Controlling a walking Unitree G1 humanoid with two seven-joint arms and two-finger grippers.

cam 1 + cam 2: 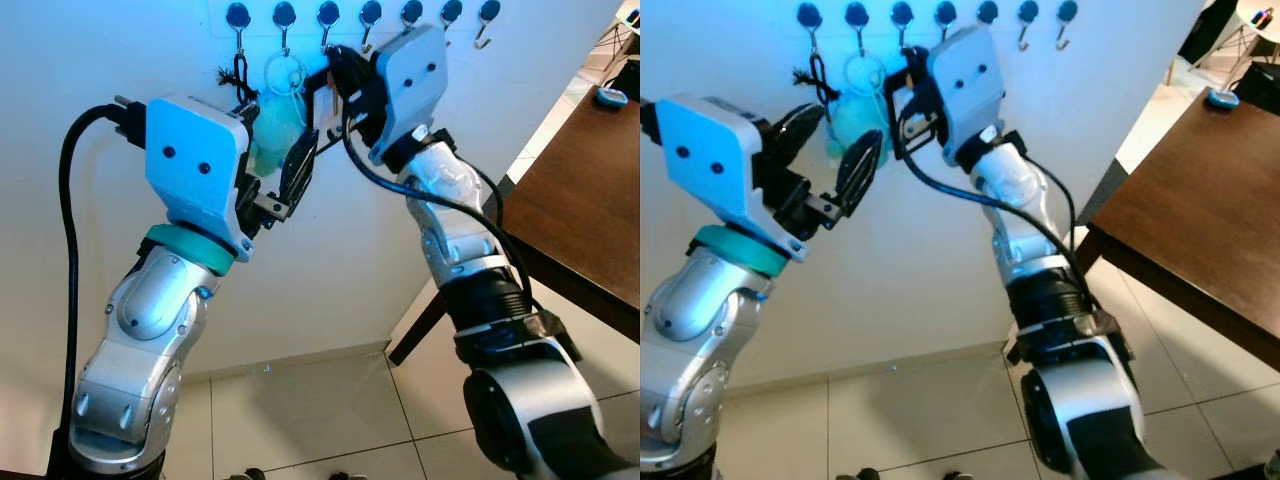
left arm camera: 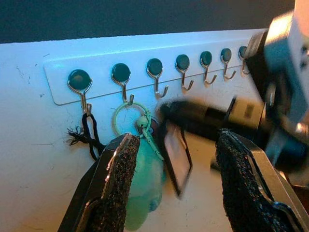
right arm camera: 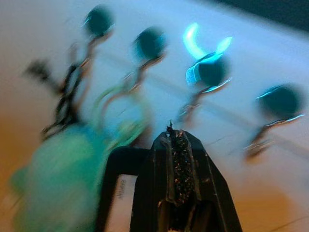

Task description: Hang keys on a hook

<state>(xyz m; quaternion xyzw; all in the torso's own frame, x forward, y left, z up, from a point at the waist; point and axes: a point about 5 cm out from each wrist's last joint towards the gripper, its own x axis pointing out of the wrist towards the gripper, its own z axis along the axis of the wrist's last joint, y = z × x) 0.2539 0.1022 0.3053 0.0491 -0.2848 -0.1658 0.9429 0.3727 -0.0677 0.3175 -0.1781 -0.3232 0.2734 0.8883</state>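
Right gripper sits pinched tight just under the hook rail, beside your key ring. Ring hangs on the second hook, its green fob below. Left gripper waits near it, fingers wide, holding nothing.

We see the hook rail crowded at our left end: a black cord and the green keyring fill two hooks. The right gripper blocks the middle. Hooks farther right hang free, toward the dark table.
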